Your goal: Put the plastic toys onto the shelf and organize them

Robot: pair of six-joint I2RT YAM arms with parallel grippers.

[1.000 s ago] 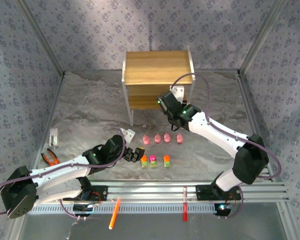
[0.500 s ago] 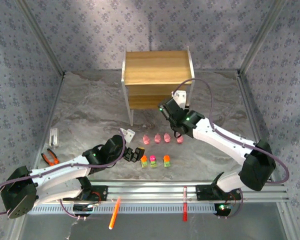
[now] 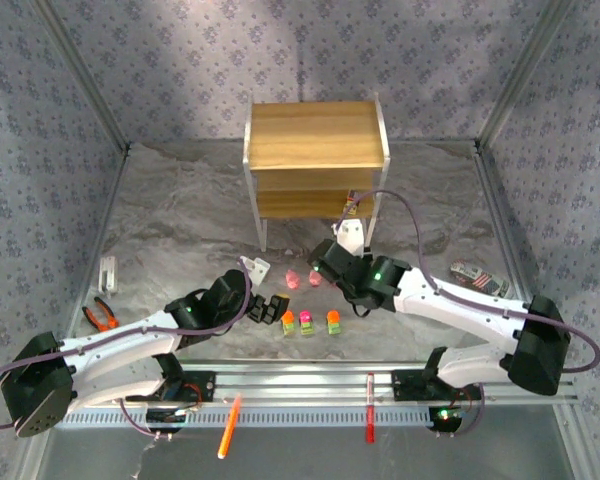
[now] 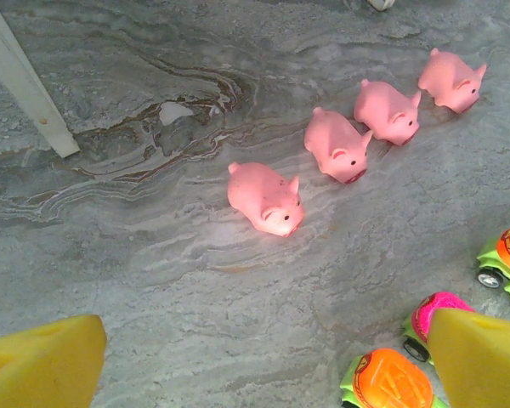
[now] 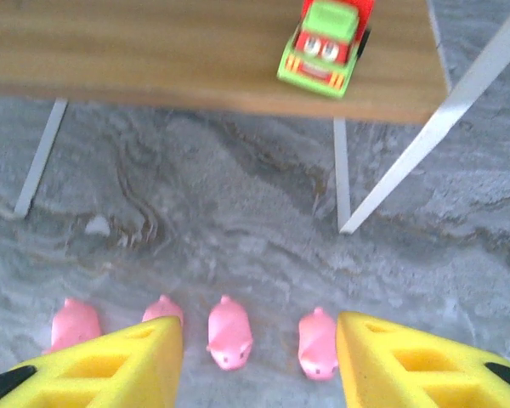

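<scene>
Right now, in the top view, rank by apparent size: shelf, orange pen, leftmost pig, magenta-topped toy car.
Shelf, by far.
Orange pen, though nearer the camera.
Leftmost pig and magenta-topped toy car look alike; I won't rank them.

Grey-white marbled tabletop [image 3: 180,220] w/ brown veining, boxed in on three sides by pale blue-grey floral-print walls [image 3: 180,60]. Aluminium corner posts [image 3: 82,75] slant up L and R; slotted metal rail [image 3: 300,380] along near edge. Soft overhead light, brightest on rear wall.
</scene>
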